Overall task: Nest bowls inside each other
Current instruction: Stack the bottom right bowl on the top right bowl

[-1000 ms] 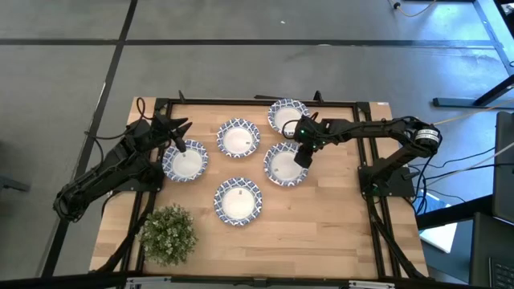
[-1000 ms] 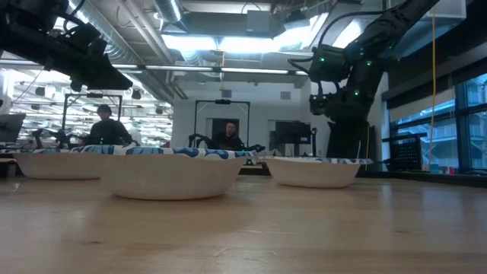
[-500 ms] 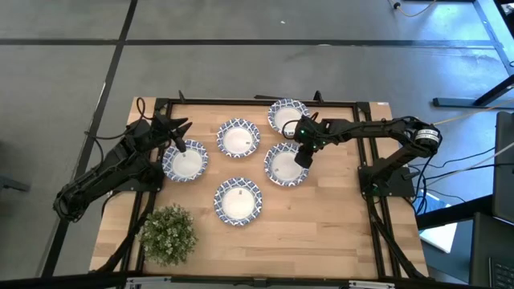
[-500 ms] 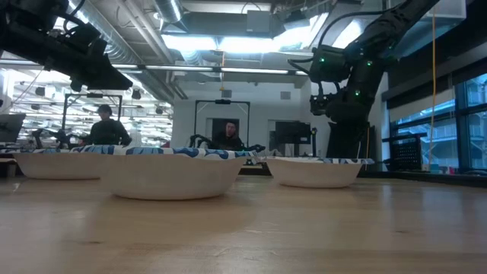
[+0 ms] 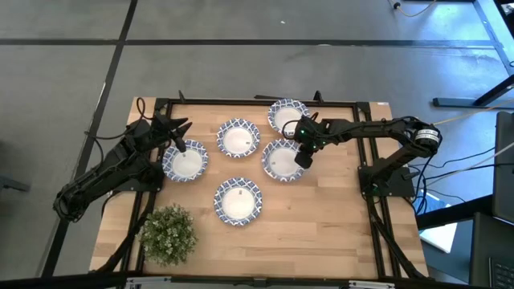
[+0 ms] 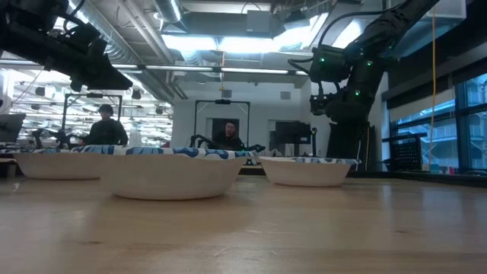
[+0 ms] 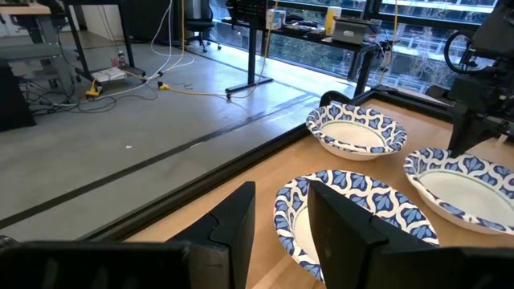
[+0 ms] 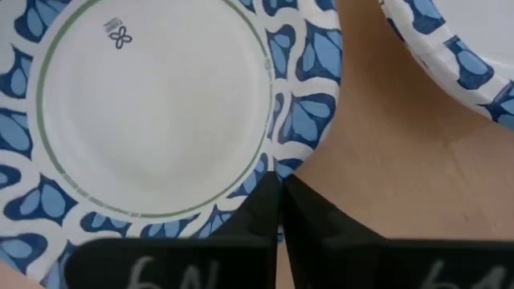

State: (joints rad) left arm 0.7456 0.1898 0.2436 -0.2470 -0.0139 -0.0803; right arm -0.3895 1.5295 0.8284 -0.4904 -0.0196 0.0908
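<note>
Five small bowls, white inside with blue-and-white rims, show on the wooden table. One is at the left (image 5: 185, 161), one far of centre (image 5: 238, 138), one at the far right (image 5: 287, 116), one near centre (image 5: 238, 201) and one right of centre (image 5: 281, 160). My right gripper (image 5: 303, 157) is shut on the right-of-centre bowl (image 8: 152, 112). My left gripper (image 5: 178, 138) is open and empty, up above the far edge of the left bowl (image 7: 353, 221). My right gripper pinches the bowl's patterned rim (image 8: 277, 167) on the side toward the table's right edge, between its two fingers. The fingers (image 8: 257, 213) come from above, pointing down. The bowl stays level with its opening up; whether its base is on the table, I cannot tell.
A green leafy plant (image 5: 169, 234) stands at the table's near left corner. A black frame (image 5: 257, 102) runs along the table's edges. Bare wood lies at the near right (image 5: 337, 233). People sit in the room beyond the table (image 6: 226, 137).
My right gripper has stayed in place and shut on the bowl's rim. The bowl has shifted a little, closer to the far-of-centre bowl, and stays level.
</note>
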